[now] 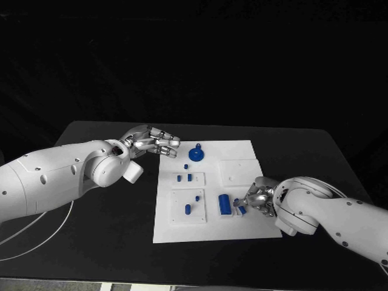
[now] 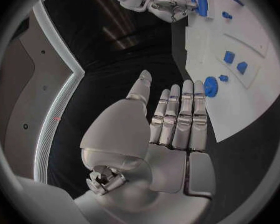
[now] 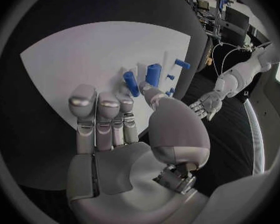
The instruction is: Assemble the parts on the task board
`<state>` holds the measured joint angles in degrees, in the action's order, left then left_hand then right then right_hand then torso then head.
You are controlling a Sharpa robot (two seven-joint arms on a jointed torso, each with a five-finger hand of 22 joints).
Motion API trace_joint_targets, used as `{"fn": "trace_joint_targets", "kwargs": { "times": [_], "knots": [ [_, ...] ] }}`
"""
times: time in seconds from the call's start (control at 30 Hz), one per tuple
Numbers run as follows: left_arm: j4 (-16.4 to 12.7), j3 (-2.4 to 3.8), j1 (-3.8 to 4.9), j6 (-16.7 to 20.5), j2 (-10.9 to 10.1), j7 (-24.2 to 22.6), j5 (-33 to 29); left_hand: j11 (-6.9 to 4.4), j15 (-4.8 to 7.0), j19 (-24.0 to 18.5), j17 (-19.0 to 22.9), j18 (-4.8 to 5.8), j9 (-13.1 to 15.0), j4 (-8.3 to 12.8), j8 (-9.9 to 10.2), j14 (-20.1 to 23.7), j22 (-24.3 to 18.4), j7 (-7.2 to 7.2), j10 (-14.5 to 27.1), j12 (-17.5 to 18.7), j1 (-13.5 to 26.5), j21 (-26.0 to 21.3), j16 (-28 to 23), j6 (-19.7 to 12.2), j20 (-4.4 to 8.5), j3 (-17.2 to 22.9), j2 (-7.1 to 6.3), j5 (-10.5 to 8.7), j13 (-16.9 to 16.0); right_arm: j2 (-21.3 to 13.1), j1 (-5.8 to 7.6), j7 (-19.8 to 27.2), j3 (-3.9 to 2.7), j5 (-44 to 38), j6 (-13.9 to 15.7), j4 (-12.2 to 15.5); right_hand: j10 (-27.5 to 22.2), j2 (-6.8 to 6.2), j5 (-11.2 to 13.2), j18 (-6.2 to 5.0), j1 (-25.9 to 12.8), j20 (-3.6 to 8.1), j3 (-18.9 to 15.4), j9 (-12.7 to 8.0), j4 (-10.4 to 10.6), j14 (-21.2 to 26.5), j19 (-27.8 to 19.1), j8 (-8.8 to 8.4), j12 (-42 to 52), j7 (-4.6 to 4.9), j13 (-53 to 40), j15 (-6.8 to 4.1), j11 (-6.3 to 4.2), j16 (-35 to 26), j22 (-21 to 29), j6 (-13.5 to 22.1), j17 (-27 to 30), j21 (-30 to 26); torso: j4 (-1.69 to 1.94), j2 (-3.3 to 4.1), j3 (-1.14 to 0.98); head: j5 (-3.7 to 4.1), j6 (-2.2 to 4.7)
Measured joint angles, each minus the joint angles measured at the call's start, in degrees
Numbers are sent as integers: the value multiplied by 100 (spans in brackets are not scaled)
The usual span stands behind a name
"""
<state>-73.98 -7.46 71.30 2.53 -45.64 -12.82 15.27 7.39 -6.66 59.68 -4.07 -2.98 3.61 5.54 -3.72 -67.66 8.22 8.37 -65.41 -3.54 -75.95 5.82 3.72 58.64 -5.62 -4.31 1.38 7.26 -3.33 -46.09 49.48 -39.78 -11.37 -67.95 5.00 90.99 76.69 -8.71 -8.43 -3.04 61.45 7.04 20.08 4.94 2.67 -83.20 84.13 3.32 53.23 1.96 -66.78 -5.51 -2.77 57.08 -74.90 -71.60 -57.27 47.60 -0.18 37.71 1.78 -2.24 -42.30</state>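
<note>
The right hand sits at the board's near right edge, fingers bent and together, thumb tip touching a small blue peg beside the larger blue cylinder; whether it truly pinches the peg I cannot tell. This looks like the picking-up step; next it needs a firm grip and a lift. The left hand hovers empty, fingers extended, over the surface near the white board and its round blue knob.
</note>
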Motion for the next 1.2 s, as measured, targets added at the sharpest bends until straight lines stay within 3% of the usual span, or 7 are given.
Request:
{"fn": "trace_joint_targets", "kwargs": {
  "times": [0.1, 0.17, 0.4, 1.03, 1.13, 1.2],
  "knots": [
    [0, 0, 0, -2, -2, 4, 2, 0, 0, 0, 0, 0, 0, 0, 0, 0, 0, 0, 0, 0, 0, 0, 0, 0, 0, 0, 0, 0, 0, -26, -6, 0, 6, -5, -31, 28, 0, -68, 41, 0, -122, 0, 56, 5, 141, 2, 0, 0, 0, 0, 0, 2, 0, 0, 0, 0, -11, 0, 0, -1, 0, -1, -1],
    [0, 0, 0, -3, -3, 6, 2, -5, 0, 0, 0, 0, 0, -28, 0, 0, -6, 20, 35, 0, -25, 0, 0, -20, 0, 28, -25, 0, 0, -45, -10, 0, 9, -5, -48, 49, 0, -104, 135, 0, -240, 0, 218, 5, 148, 2, 0, 0, 0, 0, 0, 2, 0, 0, 0, 0, -10, 0, 1, -1, 0, -2, -1],
    [7, 0, 0, -10, -9, 16, 5, 1, 0, 0, 0, 0, 0, -28, 0, 0, -7, 21, 41, 0, -26, 0, 0, -21, 0, 28, -25, 0, 0, -117, -16, 2, 12, -4, -103, 95, 0, -230, 280, 0, -443, 0, 293, 12, 258, 2, 0, 1, 0, 0, -1, 2, 0, 0, -4, 0, -12, 0, -2, -1, -3, -4, -2],
    [22, 0, 0, -42, -5, 28, -3, 1, -20, 0, 0, -1, 0, -28, 0, 20, -20, 21, 41, 0, -26, 0, 0, -21, 0, 28, -25, 0, 0, -243, -24, 2, 17, -1, -176, 298, 41, -162, 320, 0, -510, 0, 383, 29, 309, -12, 0, 0, 0, 5, -18, -12, 0, 0, -3, -37, -30, 0, -4, 1, -4, 19, -18],
    [31, 0, 0, -52, -1, 29, -10, 1, -20, 0, 0, 0, 0, -28, 0, 20, -20, 21, 41, 0, -26, 0, 0, -21, 0, 28, -25, 0, 0, -264, -24, 1, 16, -1, -181, 335, 40, -136, -31, 0, -484, 0, 476, 29, 206, -12, 0, 0, 0, 5, -18, -12, 0, 0, -3, -37, -29, 0, -7, 1, -7, 23, -18],
    [41, 0, 0, -57, 1, 30, -12, 1, -20, 0, 0, 0, 0, -28, 0, 20, -20, 21, 41, 0, -26, 0, 0, -21, 0, 28, -25, 0, 0, -274, -24, 1, 15, -1, -184, 348, 40, -64, -345, 0, -413, 0, 535, 27, -7, -12, 0, 0, 0, 5, -18, -12, 1, 0, -3, -37, -25, 0, -8, 1, -7, 27, -20]
  ]
}}
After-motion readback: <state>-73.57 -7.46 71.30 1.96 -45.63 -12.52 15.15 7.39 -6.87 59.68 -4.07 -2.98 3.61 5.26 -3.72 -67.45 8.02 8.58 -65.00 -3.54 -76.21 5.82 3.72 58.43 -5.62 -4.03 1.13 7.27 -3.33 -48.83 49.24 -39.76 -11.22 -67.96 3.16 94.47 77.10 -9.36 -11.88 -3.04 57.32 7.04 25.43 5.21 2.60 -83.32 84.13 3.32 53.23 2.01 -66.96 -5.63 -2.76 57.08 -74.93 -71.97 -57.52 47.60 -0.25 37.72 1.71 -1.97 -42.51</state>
